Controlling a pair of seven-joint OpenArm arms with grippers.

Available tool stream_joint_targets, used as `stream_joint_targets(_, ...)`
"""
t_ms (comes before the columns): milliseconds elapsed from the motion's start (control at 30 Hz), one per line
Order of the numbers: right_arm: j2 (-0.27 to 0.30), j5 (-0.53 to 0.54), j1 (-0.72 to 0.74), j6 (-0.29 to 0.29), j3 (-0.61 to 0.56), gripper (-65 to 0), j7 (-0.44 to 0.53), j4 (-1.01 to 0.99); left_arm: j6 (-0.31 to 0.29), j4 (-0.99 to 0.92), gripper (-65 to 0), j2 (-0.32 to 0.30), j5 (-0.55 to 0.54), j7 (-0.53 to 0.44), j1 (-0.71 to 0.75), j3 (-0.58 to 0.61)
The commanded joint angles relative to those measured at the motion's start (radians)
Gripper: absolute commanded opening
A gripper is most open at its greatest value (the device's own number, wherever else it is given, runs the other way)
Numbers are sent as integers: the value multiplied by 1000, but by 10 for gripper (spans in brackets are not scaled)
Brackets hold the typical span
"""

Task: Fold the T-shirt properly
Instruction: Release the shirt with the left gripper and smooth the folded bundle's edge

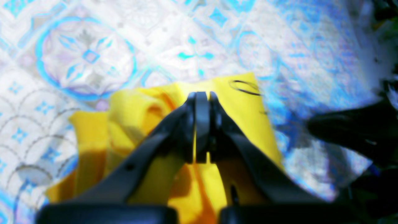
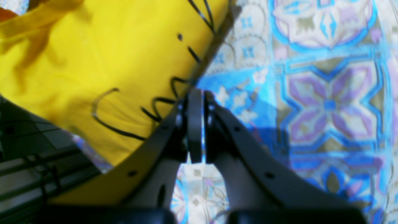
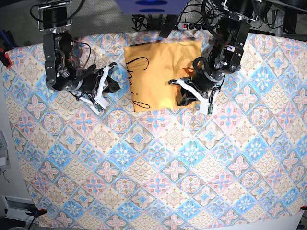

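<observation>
While both grippers are seen squeezed together on nothing, the T-shirt [image 3: 160, 74] is found under the left gripper [image 3: 180, 82], with the right gripper [image 3: 112, 72] beside it.

- A blue-pink patterned tablecloth [image 3: 158, 167] with diamond tiles is covering the table.
- A black power strip [image 3: 192, 25] and tangled cables are lying beyond its far edge.

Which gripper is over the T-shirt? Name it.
The left gripper, on the base view's right: it hangs over the folded T-shirt, jaws shut. The right gripper sits beside the shirt, above bare tablecloth.
</observation>
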Motion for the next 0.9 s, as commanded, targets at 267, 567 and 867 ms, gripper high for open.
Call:
stream_joint_targets(267, 6, 16, 12, 3, 5, -639, 19, 16, -8, -48, -650, -72, -5, -22, -7, -96)
stream_joint_targets(567, 6, 19, 12, 3, 5, -639, 19, 21, -9, -79, -650, -111, -4, -22, -27, -143)
stream_joint_targets(867, 9, 16, 14, 3, -3, -622, 19, 24, -11, 194, -650, -102, -13, -21, 103, -138)
